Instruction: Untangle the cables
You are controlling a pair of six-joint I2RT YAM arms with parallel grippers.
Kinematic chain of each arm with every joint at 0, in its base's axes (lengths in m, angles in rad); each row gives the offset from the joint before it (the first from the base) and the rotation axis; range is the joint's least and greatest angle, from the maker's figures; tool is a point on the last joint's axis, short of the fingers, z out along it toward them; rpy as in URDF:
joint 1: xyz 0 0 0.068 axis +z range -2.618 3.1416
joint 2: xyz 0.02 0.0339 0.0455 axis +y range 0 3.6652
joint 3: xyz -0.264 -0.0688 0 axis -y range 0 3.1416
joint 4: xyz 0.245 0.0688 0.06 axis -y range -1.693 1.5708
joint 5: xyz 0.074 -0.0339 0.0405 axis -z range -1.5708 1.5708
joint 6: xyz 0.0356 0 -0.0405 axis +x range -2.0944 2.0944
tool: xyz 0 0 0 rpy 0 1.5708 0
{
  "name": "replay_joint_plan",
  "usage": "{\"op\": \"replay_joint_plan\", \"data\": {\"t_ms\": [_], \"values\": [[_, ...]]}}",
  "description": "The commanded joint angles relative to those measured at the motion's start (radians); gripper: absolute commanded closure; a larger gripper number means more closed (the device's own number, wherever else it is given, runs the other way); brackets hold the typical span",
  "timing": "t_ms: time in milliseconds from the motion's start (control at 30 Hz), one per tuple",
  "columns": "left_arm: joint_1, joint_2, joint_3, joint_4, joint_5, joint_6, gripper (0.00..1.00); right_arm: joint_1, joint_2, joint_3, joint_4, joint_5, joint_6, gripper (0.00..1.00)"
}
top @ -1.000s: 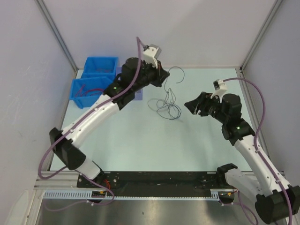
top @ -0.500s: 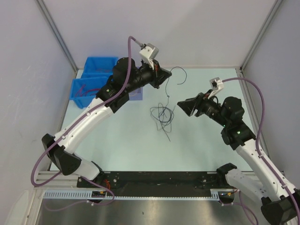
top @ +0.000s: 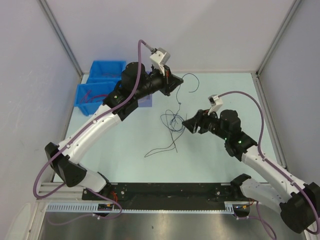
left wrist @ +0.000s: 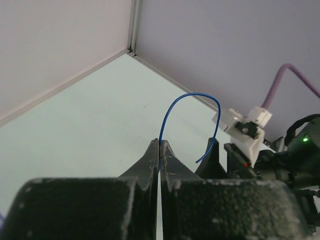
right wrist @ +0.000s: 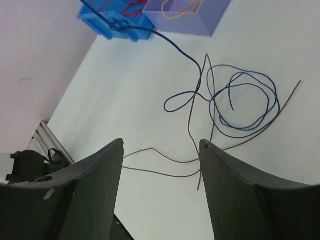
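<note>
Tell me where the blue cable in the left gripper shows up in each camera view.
Top external: blue cable hangs from the left gripper, upper middle, down to the tangle.
Left wrist: it arcs up from the shut gripper, centre.
Right wrist: it runs in from top left, loops centre-right.
Shared landmark: blue bin, left in top external, top left in right wrist.

The surface (top: pixel 125 165) is a pale mint-green sheet, closed by white walls at 9, 12 and 3 o'clock. At about 10 o'clock two blue bins (top: pixel 107 62) stand on it, touching each other, with red wires (right wrist: pixel 131 7) inside. A lilac bin (right wrist: pixel 195 24) sits just beside them toward the centre and holds an orange wire (right wrist: pixel 184 7). Near the middle lie the cables (top: pixel 172 122): a blue cable (right wrist: pixel 245 107) in loose loops, and a thin brown cable (right wrist: pixel 160 172) crossing it toward 7 o'clock
</note>
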Motion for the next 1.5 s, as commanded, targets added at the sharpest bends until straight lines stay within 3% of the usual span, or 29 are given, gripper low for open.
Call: {"op": "replay_joint_plan", "data": {"t_ms": [0,300,400,800,900,1000,1033,1100,1133,1167,1233,1333,1367,1467], "values": [[-0.005,-0.032,0.004,0.042,0.012,-0.019,1.0,0.016,0.047,-0.027,0.167,0.048,0.018,0.33],[-0.004,-0.041,0.011,0.042,0.032,-0.039,1.0,0.044,0.196,-0.028,0.385,0.201,-0.002,0.38],[-0.005,-0.045,0.001,0.056,0.04,-0.045,1.0,0.046,0.255,-0.012,0.451,0.186,-0.028,0.38],[-0.004,-0.055,-0.014,0.084,0.064,-0.068,1.0,0.044,0.363,0.053,0.516,0.215,-0.065,0.48],[-0.004,-0.06,-0.019,0.088,0.071,-0.073,1.0,0.044,0.372,0.067,0.522,0.209,-0.065,0.59],[-0.005,-0.064,-0.02,0.088,0.072,-0.075,1.0,0.044,0.375,0.082,0.519,0.198,-0.074,0.81],[-0.004,-0.066,-0.02,0.088,0.072,-0.073,1.0,0.044,0.371,0.087,0.513,0.197,-0.079,0.95],[-0.005,-0.074,-0.028,0.087,0.061,-0.07,0.98,0.044,0.349,0.108,0.491,0.201,-0.087,1.0],[-0.005,-0.078,-0.04,0.085,0.055,-0.067,0.95,0.043,0.338,0.12,0.482,0.204,-0.094,1.0],[-0.004,-0.083,-0.049,0.087,0.046,-0.065,0.83,0.044,0.326,0.134,0.453,0.209,-0.103,1.0],[-0.004,-0.101,-0.086,0.091,0.011,-0.059,0.74,0.043,0.285,0.189,0.416,0.217,-0.137,1.0],[-0.001,-0.132,-0.162,0.104,-0.066,-0.068,0.41,0.044,0.225,0.264,0.35,0.224,-0.174,1.0],[0.002,-0.14,-0.186,0.122,-0.084,-0.074,0.26,0.044,0.21,0.283,0.324,0.229,-0.18,1.0],[0.032,-0.158,-0.267,0.148,-0.106,-0.11,0.2,0.043,0.153,0.334,0.286,0.23,-0.208,1.0]]}}
